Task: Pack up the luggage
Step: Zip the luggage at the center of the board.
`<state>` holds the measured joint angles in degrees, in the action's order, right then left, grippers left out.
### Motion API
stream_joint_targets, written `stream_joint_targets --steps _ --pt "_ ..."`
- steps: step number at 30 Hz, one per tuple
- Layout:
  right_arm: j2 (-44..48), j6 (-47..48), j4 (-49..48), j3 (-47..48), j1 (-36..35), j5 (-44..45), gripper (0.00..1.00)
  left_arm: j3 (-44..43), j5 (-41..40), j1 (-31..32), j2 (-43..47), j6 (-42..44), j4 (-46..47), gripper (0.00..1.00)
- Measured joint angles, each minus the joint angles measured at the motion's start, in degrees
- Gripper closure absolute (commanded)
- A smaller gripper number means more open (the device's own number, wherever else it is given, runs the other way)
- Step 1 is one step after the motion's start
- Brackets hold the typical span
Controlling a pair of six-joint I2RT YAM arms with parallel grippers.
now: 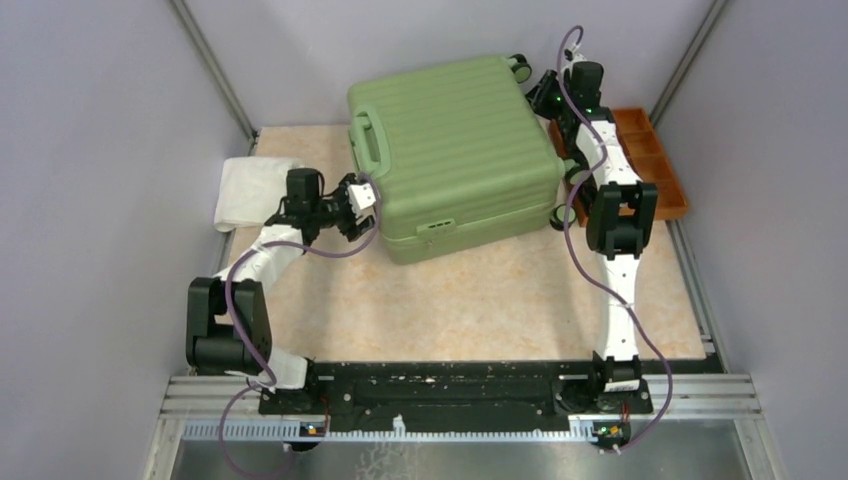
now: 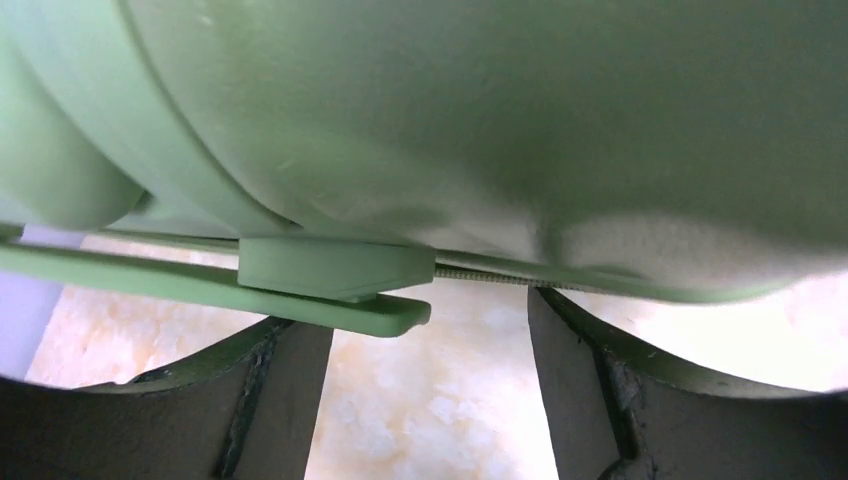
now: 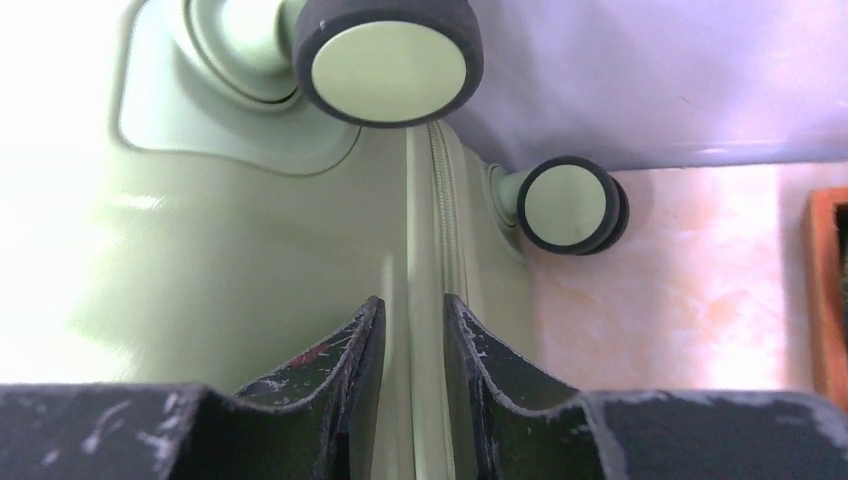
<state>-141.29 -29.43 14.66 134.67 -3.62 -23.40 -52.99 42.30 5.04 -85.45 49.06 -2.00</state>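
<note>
The luggage (image 1: 455,130), a light-green ribbed hard-shell suitcase, lies flat and closed at the back middle of the table, its green handle (image 1: 365,140) on the left side. My left gripper (image 1: 362,210) is open at the luggage's front left corner. In the left wrist view its open gripper (image 2: 430,340) sits just under the shell (image 2: 480,120) and a flat green handle bar (image 2: 330,308). My right gripper (image 1: 548,98) is at the back right corner by the wheels (image 3: 388,58). In the right wrist view that gripper (image 3: 412,300) is part open in front of the seam band beside the zipper.
An orange compartment tray (image 1: 660,165) stands right of the luggage, close to my right arm; its edge shows in the right wrist view (image 3: 830,290). A folded white cloth (image 1: 250,190) lies at the left, behind my left arm. Grey walls enclose the table.
</note>
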Motion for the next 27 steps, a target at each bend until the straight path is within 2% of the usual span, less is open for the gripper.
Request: stream_joint_targets --steps 5,10,14,19,21,24,27 --pt "0.11 0.79 -6.88 -2.82 -0.63 -5.53 0.69 0.17 -0.46 2.62 2.47 3.54 -10.75 0.25" --pt "0.33 3.76 -8.63 -6.82 -1.73 -8.09 0.61 0.17 0.74 5.05 5.18 5.44 -24.37 0.2" --pt "1.68 9.53 -5.64 -8.46 -3.28 -5.11 0.41 -1.16 1.14 6.16 8.28 6.71 -36.83 0.14" --pt "11.21 16.96 -1.22 -17.92 -7.54 18.25 0.19 -1.9 2.01 4.39 14.27 6.29 -49.16 0.1" --pt "17.22 18.38 0.09 -23.02 -9.51 29.27 0.03 -4.76 3.13 1.03 16.48 5.27 -52.7 0.09" --pt "27.61 18.21 1.03 -30.42 -10.8 39.54 0.01 -14.49 4.26 -7.89 15.58 2.05 -54.27 0.12" --pt "41.7 14.16 -0.35 -41.55 -10.73 44.13 0.01 -22.6 5.46 -15.06 12.11 -2.75 -47.15 0.13"
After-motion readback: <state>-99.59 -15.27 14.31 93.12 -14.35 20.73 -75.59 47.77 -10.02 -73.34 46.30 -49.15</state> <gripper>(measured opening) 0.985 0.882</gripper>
